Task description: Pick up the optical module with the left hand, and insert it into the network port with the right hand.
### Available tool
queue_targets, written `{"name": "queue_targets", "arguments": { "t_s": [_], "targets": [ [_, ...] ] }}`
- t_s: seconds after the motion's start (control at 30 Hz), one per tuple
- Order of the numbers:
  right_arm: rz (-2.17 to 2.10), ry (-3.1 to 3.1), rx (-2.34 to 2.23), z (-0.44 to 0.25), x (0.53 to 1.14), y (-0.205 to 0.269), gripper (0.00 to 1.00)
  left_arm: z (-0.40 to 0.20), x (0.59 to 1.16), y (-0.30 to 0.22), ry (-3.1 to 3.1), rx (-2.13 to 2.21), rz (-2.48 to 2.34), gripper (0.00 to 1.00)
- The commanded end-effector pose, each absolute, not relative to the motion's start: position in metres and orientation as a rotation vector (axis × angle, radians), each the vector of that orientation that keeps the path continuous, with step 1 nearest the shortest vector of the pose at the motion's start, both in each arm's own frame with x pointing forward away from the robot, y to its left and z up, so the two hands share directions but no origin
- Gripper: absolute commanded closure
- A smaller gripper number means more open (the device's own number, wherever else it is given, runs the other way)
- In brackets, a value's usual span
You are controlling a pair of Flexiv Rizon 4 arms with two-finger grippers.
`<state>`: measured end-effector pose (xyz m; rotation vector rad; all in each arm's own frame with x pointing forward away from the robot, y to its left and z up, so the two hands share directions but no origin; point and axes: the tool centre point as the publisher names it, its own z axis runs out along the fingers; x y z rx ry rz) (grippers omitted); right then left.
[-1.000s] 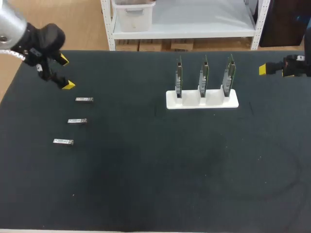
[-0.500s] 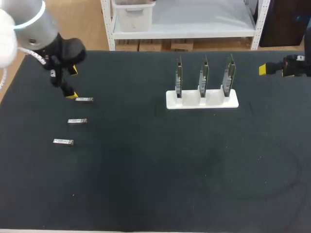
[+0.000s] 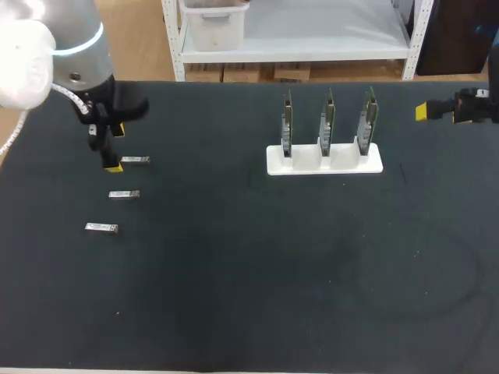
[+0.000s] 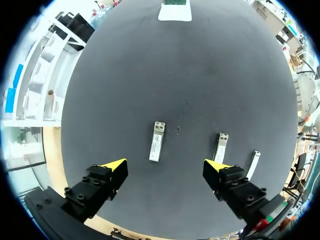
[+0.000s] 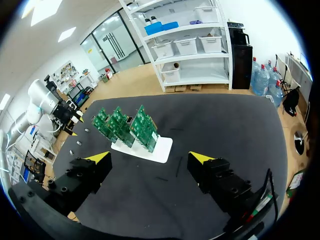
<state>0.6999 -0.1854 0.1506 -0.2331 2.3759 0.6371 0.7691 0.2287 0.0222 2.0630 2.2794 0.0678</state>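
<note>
The table (image 3: 234, 273) wears a dark, matt, felt-like cloth (dotted with a few pale specks). The optical module (image 4: 157, 141) at 12 o'clock of my left gripper (image 4: 165, 165) is bright bare metal. The stand (image 3: 273, 165) looks like smooth white plastic; my fingertips (image 4: 114, 165) are matt yellow.

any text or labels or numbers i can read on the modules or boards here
No text is legible in any view.
Three optical modules: any print on their tops is too small and blurred to read.
Circuit boards: any markings are too small to read.
White stand: no print visible.
</note>
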Motion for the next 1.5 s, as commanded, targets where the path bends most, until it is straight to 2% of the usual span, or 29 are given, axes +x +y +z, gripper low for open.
{"name": "queue_targets", "arguments": {
  "t_s": [0.03,1.5],
  "targets": [
    [0.633,2.376,-0.231,0.151,0.700,-0.185,0.00,0.014,0.775,0.228,2.282,2.087,0.034,0.00],
    [0.633,2.376,-0.231,0.151,0.700,-0.185,0.00,-0.019,0.781,0.224,2.279,2.160,0.056,0.00]
  ]
}}
